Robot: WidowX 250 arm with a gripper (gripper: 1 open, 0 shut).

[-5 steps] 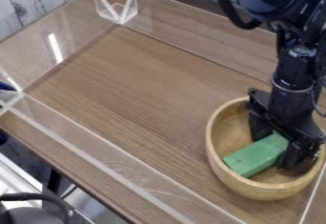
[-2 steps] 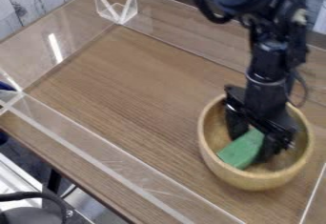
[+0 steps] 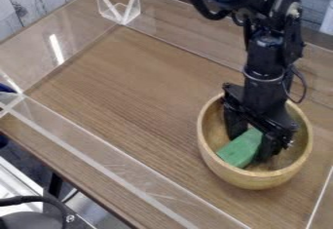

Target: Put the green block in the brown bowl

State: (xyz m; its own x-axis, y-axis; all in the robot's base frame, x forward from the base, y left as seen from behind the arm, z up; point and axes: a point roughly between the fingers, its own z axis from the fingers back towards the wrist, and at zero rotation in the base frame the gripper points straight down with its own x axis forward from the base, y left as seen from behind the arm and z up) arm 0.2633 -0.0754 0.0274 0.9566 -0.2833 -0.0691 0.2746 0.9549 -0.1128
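- Camera view, the only one, looks down at an angle with the brown bowl [image 3: 255, 153] at the lower right as the fixed mark.
- Gripper [image 3: 258, 138] points straight down into the bowl, its black fingers [image 3: 278, 145] closed on the green block [image 3: 240, 151].
- The jaws are closed on the green block; just where a fingertip touches the block cannot be made out, since the tips are dark against the bowl's shaded inside.
- The green block lies inside the bowl, tilted, its lower end toward the bowl's near-left wall; its upper end is hidden behind the fingers.
- The bowl's far rim is partly covered by the gripper and the arm [image 3: 268, 48] rising above it; the arm's upper part is cut off by the top edge.
- The bowl rests on a wooden table [image 3: 130, 96] with straight grain, which spreads up and left of it.
- A clear plastic wall [image 3: 78, 140] fences the table left of the bowl, with a clear bracket [image 3: 117, 6] at the far corner.
- Beyond the wall, far up-left from the bowl, pale planks show; the lower left corner holds dark blurred shapes that cannot be told.
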